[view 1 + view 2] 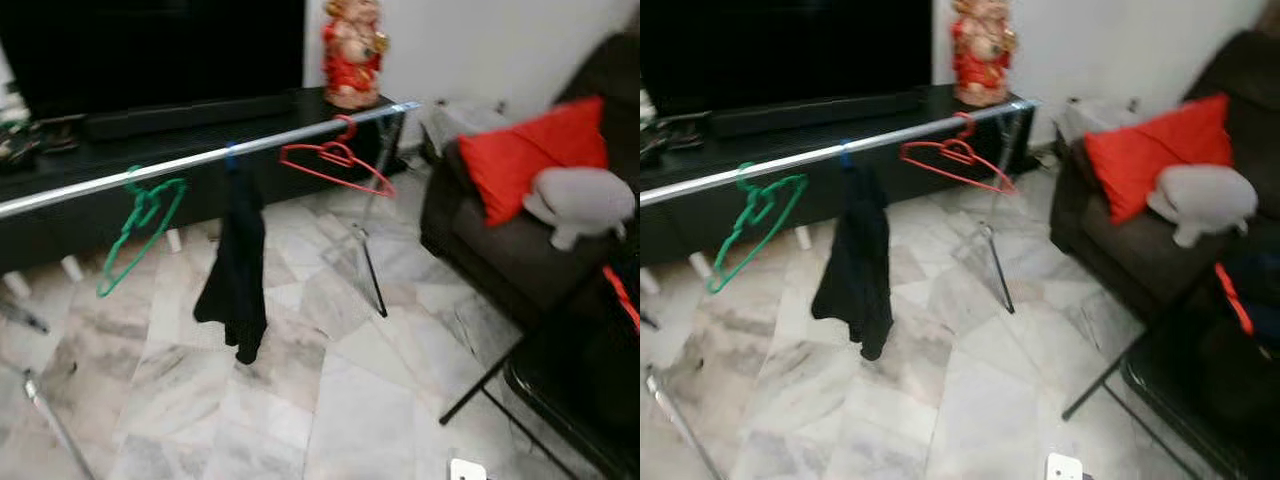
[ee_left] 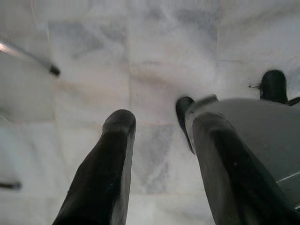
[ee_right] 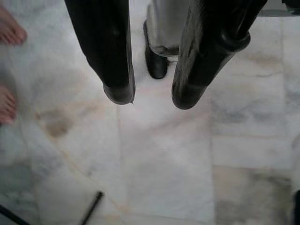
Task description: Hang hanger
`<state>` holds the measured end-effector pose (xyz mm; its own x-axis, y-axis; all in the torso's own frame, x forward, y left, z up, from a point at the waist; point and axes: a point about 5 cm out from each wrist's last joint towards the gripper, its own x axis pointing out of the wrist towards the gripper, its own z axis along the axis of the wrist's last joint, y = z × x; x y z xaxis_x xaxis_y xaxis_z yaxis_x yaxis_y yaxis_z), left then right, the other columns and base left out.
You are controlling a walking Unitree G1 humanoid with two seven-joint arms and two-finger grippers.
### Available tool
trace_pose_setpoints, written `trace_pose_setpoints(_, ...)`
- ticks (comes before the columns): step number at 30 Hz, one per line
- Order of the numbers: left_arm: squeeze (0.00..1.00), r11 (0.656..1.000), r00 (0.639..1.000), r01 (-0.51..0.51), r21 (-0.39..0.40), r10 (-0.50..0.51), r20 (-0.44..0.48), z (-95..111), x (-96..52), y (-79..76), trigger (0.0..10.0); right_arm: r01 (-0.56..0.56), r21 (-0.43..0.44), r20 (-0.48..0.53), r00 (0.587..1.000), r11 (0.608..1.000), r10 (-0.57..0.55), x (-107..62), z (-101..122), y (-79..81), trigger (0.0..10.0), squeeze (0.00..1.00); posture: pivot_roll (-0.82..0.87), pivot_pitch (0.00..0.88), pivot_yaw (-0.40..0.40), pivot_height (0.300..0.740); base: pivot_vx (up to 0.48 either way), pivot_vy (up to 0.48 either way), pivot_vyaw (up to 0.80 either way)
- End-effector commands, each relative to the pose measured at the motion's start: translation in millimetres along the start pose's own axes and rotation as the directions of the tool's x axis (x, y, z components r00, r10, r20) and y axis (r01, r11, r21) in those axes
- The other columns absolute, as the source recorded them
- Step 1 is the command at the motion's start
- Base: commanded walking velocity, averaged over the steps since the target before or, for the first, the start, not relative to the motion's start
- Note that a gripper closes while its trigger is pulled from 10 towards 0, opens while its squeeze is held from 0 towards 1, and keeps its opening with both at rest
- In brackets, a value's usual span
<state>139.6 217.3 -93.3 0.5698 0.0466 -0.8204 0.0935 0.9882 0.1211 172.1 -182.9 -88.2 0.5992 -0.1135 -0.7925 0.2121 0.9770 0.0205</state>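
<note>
Both grippers are hanging low over the marble floor [image 1: 330, 400], the left gripper [image 2: 159, 140] and right gripper [image 3: 150, 96] each showing fingers parted and gripping nothing. Farther off, a steel rail [image 1: 200, 158] is carrying a green hanger [image 1: 140, 230], a black garment [image 1: 238, 270] and a red hanger [image 1: 335, 160]. Judging by this, the robot is needing to approach squarely and fetch a hanger before lifting its hook over the rail.
</note>
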Motion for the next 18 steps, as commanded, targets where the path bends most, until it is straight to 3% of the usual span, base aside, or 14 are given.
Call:
trace_pose_setpoints(1,0.00,1.000,1.000,-0.001,0.007,0.001,-0.011,-2.0,-0.6,2.1,10.0,-0.008,-0.002,0.002,1.000,1.000,0.008,0.5,1.5,3.3,10.0,0.00,0.08,0.073,-0.017,0.740,0.000,0.000,-0.78)
trace_pose_setpoints(12,0.00,1.000,1.000,-0.001,0.003,0.001,-0.013,-1.8,-0.5,2.1,10.0,-0.019,-0.016,0.014,1.000,1.000,0.019,0.8,3.8,5.4,10.0,0.00,0.08,0.073,-0.018,0.740,0.000,0.000,-0.76)
trace_pose_setpoints(18,0.00,1.000,1.000,0.002,-0.009,-0.002,-0.013,-1.9,-0.4,1.6,10.0,-0.031,-0.030,0.019,0.999,0.999,0.031,0.8,4.3,6.5,10.0,0.00,0.08,0.074,-0.021,0.740,0.000,0.000,0.00)
